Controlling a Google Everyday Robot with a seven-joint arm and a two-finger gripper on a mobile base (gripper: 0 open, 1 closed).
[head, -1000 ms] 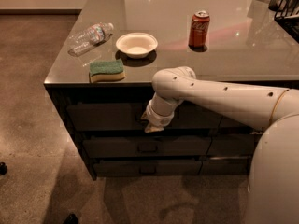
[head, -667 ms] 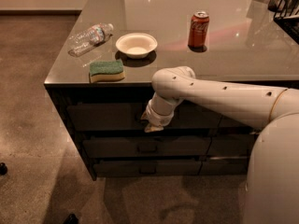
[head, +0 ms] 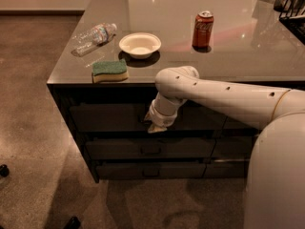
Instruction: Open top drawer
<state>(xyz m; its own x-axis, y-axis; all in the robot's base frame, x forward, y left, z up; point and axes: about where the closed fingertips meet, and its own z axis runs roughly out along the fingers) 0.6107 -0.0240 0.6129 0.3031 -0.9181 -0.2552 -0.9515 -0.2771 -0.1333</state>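
Observation:
The top drawer [head: 107, 117] is a wide dark front just under the counter edge, the tallest of its stack. Its centre, where the handle sits, is hidden behind my gripper [head: 153, 124]. The gripper hangs from my white arm [head: 224, 97] and sits against the drawer front at its middle. The drawer front looks flush with the ones below it.
Two shallower drawer fronts [head: 150, 148] with small handles lie below. On the counter [head: 248, 56] sit a green-and-yellow sponge [head: 110, 70], a white bowl [head: 139, 45], a plastic bottle on its side [head: 93, 37] and a red soda can [head: 202, 29]. Bare floor lies left and in front.

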